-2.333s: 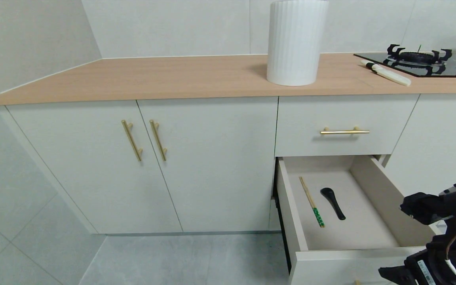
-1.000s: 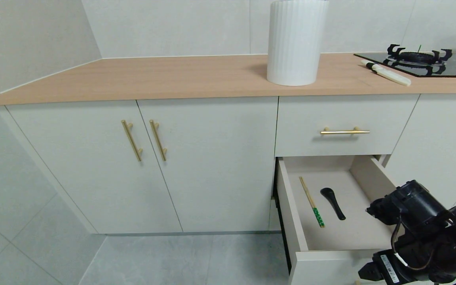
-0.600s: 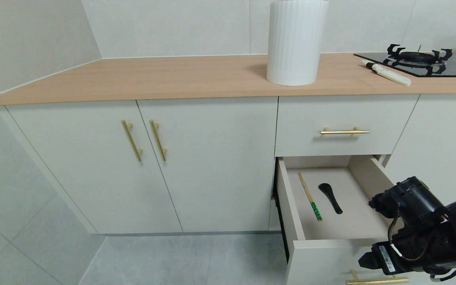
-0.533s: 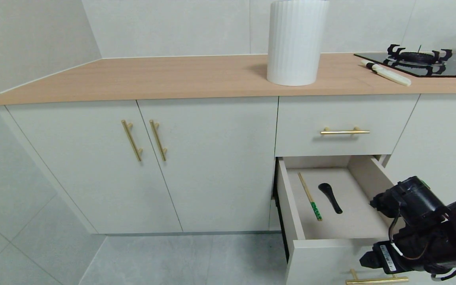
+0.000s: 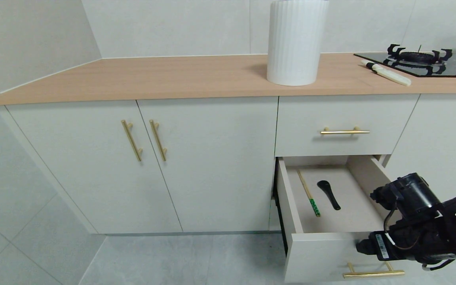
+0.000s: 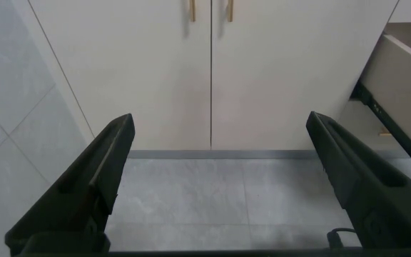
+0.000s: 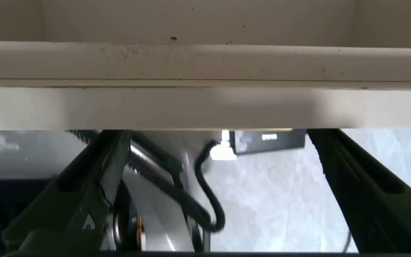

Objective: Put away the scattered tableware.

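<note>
The drawer (image 5: 319, 253) sits further in than a second ago, with the right hand (image 7: 216, 132), fingers spread, at its front. Chopsticks (image 5: 308, 192) and a black spoon (image 5: 330, 195) lie inside, beyond that hand. The left hand (image 6: 220, 125) is released. The arm's label is too small to read.

A pale wood countertop (image 5: 152, 79) runs along the wall above the cabinets. A tall white ribbed canister (image 5: 296, 41) stands upright on it, toward the right. Farther right a black glass hob (image 5: 430, 67) is set into the top, and a pale knife (image 5: 386, 73) lies across its near corner. Below, the lower drawer (image 5: 290, 198) stands partly pulled out. On its floor lie green-ended chopsticks (image 5: 309, 194) and, near them but not touching, a black spoon (image 5: 329, 194).
</note>
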Controlling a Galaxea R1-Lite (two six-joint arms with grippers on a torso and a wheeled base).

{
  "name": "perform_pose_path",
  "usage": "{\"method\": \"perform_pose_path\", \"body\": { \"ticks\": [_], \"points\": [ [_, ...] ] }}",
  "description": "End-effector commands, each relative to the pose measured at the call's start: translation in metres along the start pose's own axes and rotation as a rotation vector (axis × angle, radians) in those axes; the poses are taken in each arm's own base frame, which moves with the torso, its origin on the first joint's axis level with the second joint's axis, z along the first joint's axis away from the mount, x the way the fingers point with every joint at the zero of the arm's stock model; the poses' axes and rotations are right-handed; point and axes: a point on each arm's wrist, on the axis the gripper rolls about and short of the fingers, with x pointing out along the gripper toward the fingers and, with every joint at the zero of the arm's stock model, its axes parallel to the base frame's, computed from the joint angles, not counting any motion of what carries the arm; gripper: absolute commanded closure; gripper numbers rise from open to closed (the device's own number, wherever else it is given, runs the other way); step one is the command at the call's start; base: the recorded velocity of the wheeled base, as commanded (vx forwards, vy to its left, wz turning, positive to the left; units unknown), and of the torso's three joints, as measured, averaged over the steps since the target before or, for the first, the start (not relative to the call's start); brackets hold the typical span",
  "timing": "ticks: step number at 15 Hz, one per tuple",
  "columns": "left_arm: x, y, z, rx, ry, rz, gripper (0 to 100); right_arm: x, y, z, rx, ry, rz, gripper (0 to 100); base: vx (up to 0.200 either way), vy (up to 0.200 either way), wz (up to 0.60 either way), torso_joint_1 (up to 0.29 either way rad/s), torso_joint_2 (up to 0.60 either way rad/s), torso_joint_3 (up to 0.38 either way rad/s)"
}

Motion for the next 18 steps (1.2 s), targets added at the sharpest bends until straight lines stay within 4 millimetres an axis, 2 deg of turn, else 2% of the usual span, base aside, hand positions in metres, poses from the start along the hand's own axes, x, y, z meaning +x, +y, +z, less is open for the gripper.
{"method": "perform_pose_path", "body": {
  "ticks": [1,4,12,18],
  "points": [
    [0.000,0.000,0.000,-0.001,0.001,0.000,0,0.005,0.000,0.000,0.006,-0.005,-0.009,0,0.000,0.000,0.00,0.000,0.00,0.000],
    [0.000,0.000,0.000,-0.001,0.001,0.000,0,0.014,0.002,0.003,0.045,-0.073,0.005,0,0.000,0.000,0.00,0.000,0.00,0.000],
    [0.000,0.000,0.000,-0.001,0.001,0.000,0,0.054,0.010,0.005,0.091,-0.242,-0.034,0,0.000,0.000,0.00,0.000,0.00,0.000],
    [0.000,0.000,0.000,-0.001,0.001,0.000,0,0.076,0.018,0.017,0.146,-0.407,-0.040,0,0.000,0.000,0.00,0.000,0.00,0.000]
  ]
}}
